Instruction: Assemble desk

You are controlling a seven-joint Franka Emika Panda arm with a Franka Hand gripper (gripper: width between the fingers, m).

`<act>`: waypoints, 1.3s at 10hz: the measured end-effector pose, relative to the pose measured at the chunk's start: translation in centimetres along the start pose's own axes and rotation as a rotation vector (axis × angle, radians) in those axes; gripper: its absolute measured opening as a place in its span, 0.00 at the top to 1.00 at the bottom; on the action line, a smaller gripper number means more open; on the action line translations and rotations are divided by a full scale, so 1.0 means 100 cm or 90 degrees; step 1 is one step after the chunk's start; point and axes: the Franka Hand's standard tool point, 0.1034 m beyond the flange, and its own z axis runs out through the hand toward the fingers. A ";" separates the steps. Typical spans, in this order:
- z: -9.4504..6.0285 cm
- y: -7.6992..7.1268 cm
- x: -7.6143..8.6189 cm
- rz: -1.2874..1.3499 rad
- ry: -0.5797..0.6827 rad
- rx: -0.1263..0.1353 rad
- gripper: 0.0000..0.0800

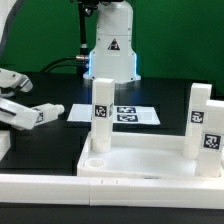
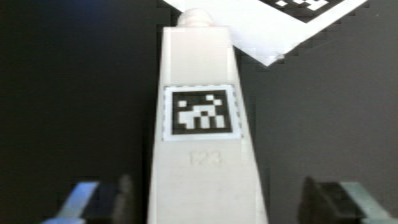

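Desk panel (image 1: pixel 140 160) lies flat on the black worktop (image 1: pixel 60 135), legs (image 1: pixel 102 120) standing on it. In the wrist view another tagged leg (image 2: pixel 199 130) lies between spread pincer (image 2: pixel 210 200) fingers (image 2: pixel 80 200), untouched. Marker board (image 1: pixel 130 114) behind.

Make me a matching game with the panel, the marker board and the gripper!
Things:
1 panel
2 marker board
3 gripper

Places or states:
A lies flat on the black table, behind the panel
B open, one of the fingers on each side of a leg, not touching
C white, with a raised rim and upright legs on it

Pairs: 1-C, 2-A, 3-B
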 end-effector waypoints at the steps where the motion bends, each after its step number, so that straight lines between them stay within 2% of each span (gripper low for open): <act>1: 0.000 0.000 0.000 0.000 0.000 0.000 0.65; 3: -0.008 -0.006 -0.003 -0.007 0.015 0.000 0.64; 4: -0.027 -0.021 -0.022 -0.025 0.014 0.005 0.64; 5: -0.054 -0.038 -0.044 -0.040 0.021 0.012 0.64; 6: -0.074 -0.049 -0.050 -0.061 0.067 0.009 0.64; 7: -0.087 -0.055 -0.049 -0.081 0.143 0.010 0.64; 9: -0.088 -0.058 -0.046 -0.083 0.240 0.016 0.64; 10: -0.094 -0.065 -0.049 -0.090 0.282 0.016 0.64; 12: -0.136 -0.113 -0.068 -0.147 0.395 0.004 0.64; 13: -0.152 -0.130 -0.081 -0.171 0.424 -0.008 0.64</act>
